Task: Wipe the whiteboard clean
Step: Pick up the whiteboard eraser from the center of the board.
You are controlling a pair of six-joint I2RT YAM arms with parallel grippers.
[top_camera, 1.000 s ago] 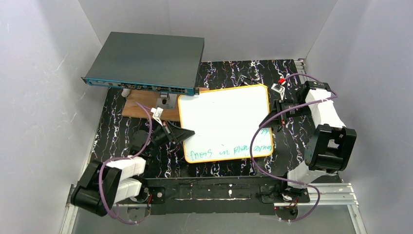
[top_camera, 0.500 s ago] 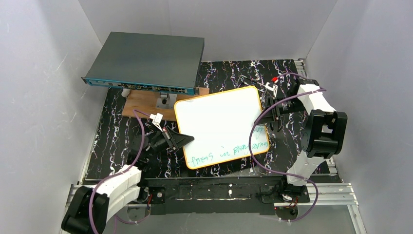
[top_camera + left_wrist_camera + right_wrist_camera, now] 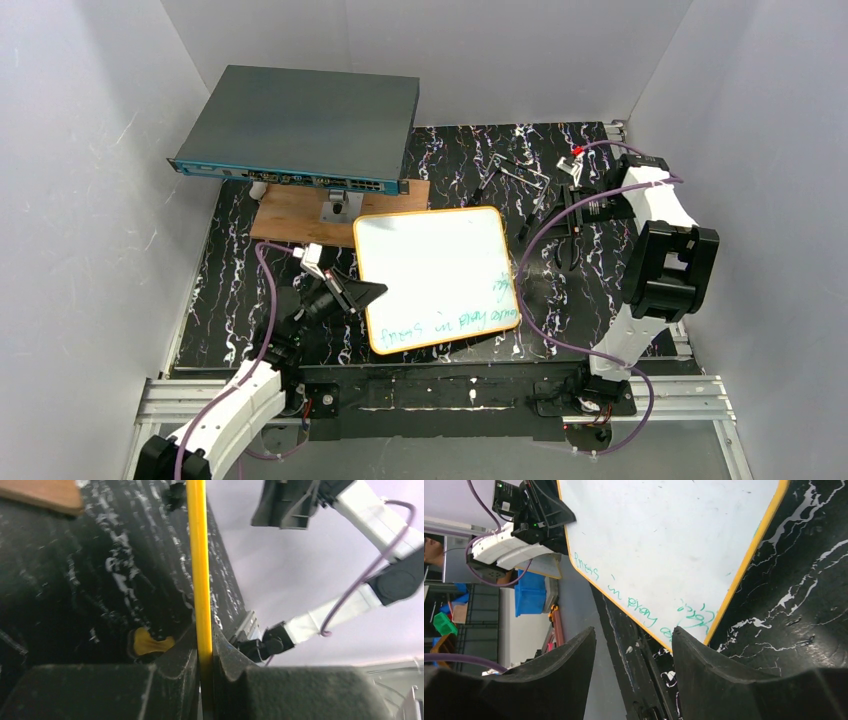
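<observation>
The worktop (image 3: 230, 290) is covered in a black mat veined with white, like marble. At its far left sits a flat dark-grey box (image 3: 300, 125) with a matte lid, a teal front strip and a row of small ports. No brand can be read on it. It sits above a brown wooden board (image 3: 295, 215).

The whiteboard (image 3: 430, 270) is held up above mid-worktop, slightly skewed. It is glossy white with rounded corners and a thin yellow-orange rim, and its far left corner overlaps the wooden board's near edge. A line of green handwriting runs along its near edge; a small "in" can be made out.

The left tool (image 3: 204, 645) is clenched on the whiteboard's left rim, the yellow edge pinched between its black fingers. The right tool (image 3: 634, 640) is released, its jaws spread, just off the board's right side.
</observation>
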